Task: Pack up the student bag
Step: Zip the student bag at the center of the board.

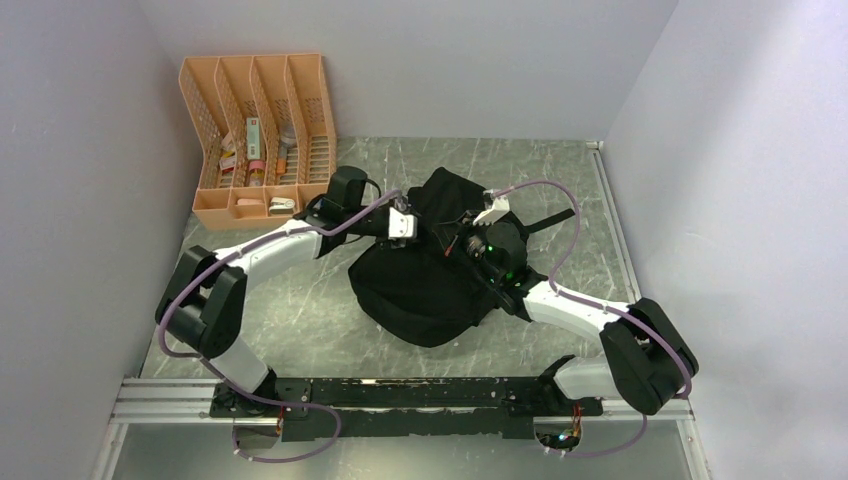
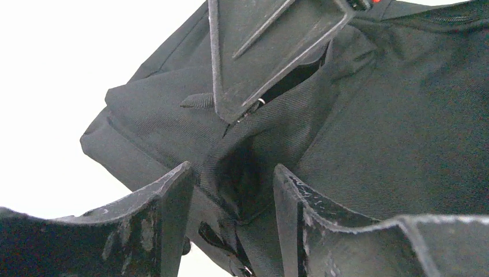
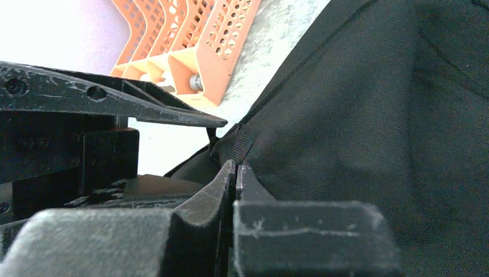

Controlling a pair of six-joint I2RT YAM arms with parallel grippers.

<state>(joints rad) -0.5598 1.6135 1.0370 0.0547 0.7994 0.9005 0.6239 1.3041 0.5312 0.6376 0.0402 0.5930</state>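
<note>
The student bag lies in the middle of the table, between my two arms. It is a black, rounded heap of soft cloth, and its upper part rises a little towards the back wall. Both of my grippers meet at this upper part, close to each other.

My right gripper is pressed together. Its two fingertips pinch a short tab of black webbing that is sewn to the bag, and the tab stands up from between them. The dark cloth of the bag fills the right side of this wrist view.

My left gripper is spread. One finger stands on each side of a raised fold of the bag's cloth, so the fold is between the fingers. I cannot tell if the fingers already touch the cloth. Just above this fold, in the same view, I see the flat ribbed finger of my right gripper lying against the bag, with a dark slit in the cloth under its edge.

At the back left corner of the table stands an orange mesh organiser with several narrow compartments. Some small items sit in its lower part, but they are too small for me to name. The organiser is well apart from the bag, behind my left arm.
</note>
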